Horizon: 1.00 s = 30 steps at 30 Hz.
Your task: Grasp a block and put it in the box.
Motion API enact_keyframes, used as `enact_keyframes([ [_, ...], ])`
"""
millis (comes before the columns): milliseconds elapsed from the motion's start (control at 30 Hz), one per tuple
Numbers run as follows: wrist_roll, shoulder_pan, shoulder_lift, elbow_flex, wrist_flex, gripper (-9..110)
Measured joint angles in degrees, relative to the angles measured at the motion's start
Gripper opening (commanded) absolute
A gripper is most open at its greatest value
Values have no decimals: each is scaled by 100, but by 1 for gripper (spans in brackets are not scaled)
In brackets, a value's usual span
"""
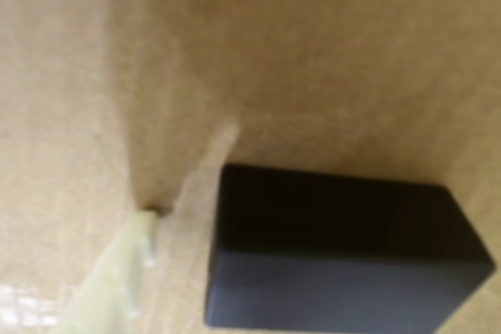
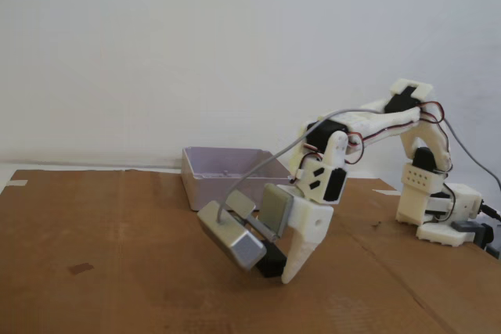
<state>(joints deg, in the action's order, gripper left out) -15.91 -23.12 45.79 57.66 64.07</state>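
Block [image 1: 337, 260] clear only at wrist

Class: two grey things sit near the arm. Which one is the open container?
The box, the pale lavender-grey tray behind the arm; the camera housing is a closed metallic block.

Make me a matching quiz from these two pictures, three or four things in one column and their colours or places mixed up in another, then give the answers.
Things:
1. block
2. box
3. camera housing
4. tabletop

Descriptions:
A. brown cardboard surface
B. pale lavender-grey, standing at the back by the wall in the fixed view
C. matte black, lying on the cardboard beside the tool's pale fingertip
D. grey metal, riding on the arm just above the cardboard

Pairs: 1-C, 2-B, 3-D, 4-A
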Motion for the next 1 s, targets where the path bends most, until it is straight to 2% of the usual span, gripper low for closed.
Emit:
enact_keyframes([
  [1000,0,264,-9,-26,0,58],
])
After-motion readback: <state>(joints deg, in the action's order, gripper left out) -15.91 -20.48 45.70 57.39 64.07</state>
